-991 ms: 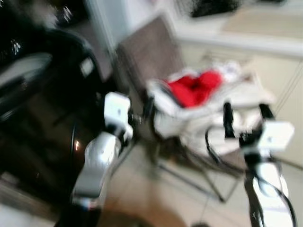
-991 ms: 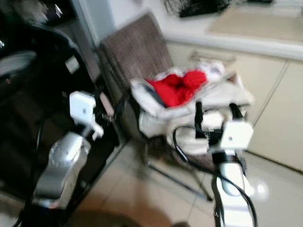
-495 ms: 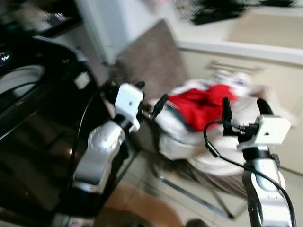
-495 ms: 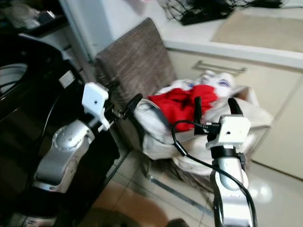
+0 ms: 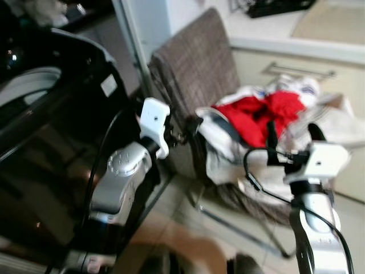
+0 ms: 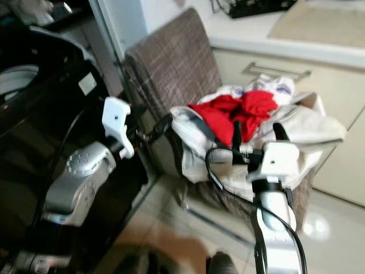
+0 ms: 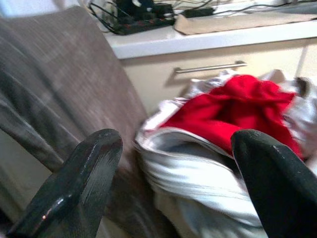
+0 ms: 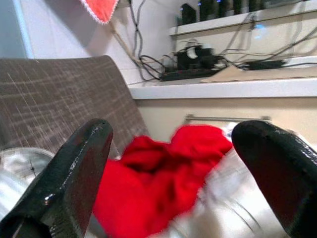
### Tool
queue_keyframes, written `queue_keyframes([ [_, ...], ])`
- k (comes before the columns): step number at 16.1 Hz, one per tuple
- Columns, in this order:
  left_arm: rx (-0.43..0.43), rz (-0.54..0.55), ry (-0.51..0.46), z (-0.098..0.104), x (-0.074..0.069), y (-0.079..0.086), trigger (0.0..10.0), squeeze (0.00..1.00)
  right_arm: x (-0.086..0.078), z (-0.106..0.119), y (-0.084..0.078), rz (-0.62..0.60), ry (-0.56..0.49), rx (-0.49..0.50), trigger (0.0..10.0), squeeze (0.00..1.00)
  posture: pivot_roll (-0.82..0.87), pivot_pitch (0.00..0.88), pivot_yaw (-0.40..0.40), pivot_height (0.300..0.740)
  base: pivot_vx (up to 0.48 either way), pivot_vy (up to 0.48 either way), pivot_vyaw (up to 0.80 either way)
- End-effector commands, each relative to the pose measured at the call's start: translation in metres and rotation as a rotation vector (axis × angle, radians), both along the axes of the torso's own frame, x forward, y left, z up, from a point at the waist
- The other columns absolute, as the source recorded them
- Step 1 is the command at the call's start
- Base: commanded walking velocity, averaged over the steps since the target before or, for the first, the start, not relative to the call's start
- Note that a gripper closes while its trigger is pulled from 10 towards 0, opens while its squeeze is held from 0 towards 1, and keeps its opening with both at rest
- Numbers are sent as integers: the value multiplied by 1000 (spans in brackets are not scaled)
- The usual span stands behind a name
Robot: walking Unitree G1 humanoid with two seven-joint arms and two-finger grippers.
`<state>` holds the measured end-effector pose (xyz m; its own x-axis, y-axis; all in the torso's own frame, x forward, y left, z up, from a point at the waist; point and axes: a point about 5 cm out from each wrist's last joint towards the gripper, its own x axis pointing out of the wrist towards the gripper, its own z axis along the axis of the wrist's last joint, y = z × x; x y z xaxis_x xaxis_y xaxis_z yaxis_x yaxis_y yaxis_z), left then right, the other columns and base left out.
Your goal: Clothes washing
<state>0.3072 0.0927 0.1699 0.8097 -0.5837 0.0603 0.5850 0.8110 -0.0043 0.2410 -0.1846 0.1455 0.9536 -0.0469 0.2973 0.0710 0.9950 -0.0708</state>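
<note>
A red garment (image 5: 256, 114) lies on top of a heap of white clothes (image 5: 228, 151) on a brown woven chair (image 5: 194, 68). My left gripper (image 5: 183, 131) is open, held at the chair's left edge beside the heap. In the left wrist view its fingers (image 7: 84, 183) stand wide apart, with the white clothes (image 7: 188, 178) and red garment (image 7: 233, 111) beyond them. My right gripper (image 6: 258, 134) is open, just in front of the heap and below the red garment. The right wrist view looks between its fingers (image 8: 74, 173) at the red garment (image 8: 158, 178).
A black washing machine (image 5: 51, 142) stands close on the left, its lid raised. Behind the chair runs a cream cabinet with a metal handle (image 5: 296, 71) under a counter (image 6: 268, 40) carrying cables. Tiled floor (image 6: 165, 228) lies between the machine and the chair.
The camera has shifted and the picture is less blurred. My left arm came down a little beside the machine toward the chair's edge. The right gripper stays open before the heap.
</note>
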Motion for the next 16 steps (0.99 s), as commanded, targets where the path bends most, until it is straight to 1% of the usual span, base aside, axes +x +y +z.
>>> queue_keyframes([
  [1, -16, 30, 21, 0, 2, 6, 10000, 0, -1, 1, 0, -4, 3, 1, 10000, 0, -319, 57, 149, 655, 0, 0, -538],
  [2, -16, 61, 40, -5, 4, 8, 10000, 0, -1, 1, 0, -4, 6, 2, 10000, 0, -318, 58, 148, 655, 0, 0, -538],
  [3, 45, 96, 51, -17, 5, 11, 10000, 0, 0, -1, 1, 2, 11, 3, 10000, 0, -317, 56, 146, 655, 0, 0, -569],
  [4, 61, 98, 47, -21, 5, 10, 10000, 0, 1, -2, 1, -3, 14, -2, 10000, 0, -313, 57, 143, 655, 0, 0, 0],
  [5, 126, 74, -7, -19, 4, 6, 10000, 0, 2, -3, 3, 3, 24, -8, 10000, 0, -311, 56, 142, 655, 0, -480, 0],
  [6, 193, 20, -45, -19, 2, -2, 10000, 0, 3, -3, 5, 24, 24, -6, 10000, 0, -309, 56, 142, 655, 0, -465, 0],
  [7, 223, -11, -72, -17, 1, -9, 10000, 0, 2, -3, 7, 34, 22, -1, 10000, 0, -309, 56, 142, 655, 0, -461, 0],
  [8, 230, -8, -84, -16, 2, -11, 10000, 0, 3, -3, 8, 34, 20, 2, 10000, 0, -306, 52, 143, 655, 0, -454, 0],
  [10, 201, -8, -78, -16, 4, -13, 10000, 0, 4, -3, 8, 25, 22, 3, 10000, 0, -306, 52, 143, 655, 0, -450, 0],
  [11, 179, -10, -93, -12, 5, -14, 10000, 0, 8, -3, 8, 9, 29, -29, 10000, 0, -303, 65, 145, 655, 251, -405, 0],
  [12, 168, -27, -107, -8, 4, -16, 10000, 0, 8, -1, 8, 9, 28, -33, 10000, 0, -299, 87, 142, 655, 262, -398, 0],
  [14, 92, 19, -83, -1, 4, -10, 10000, 0, 6, 4, 5, 7, 27, -31, 10000, 0, -287, 134, 137, 655, 0, 0, 0],
  [16, 47, 76, -59, 6, 7, -5, 10000, 0, 1, 10, 7, 29, 18, -22, 10000, 0, -282, 176, 130, 655, 0, 0, 0],
])
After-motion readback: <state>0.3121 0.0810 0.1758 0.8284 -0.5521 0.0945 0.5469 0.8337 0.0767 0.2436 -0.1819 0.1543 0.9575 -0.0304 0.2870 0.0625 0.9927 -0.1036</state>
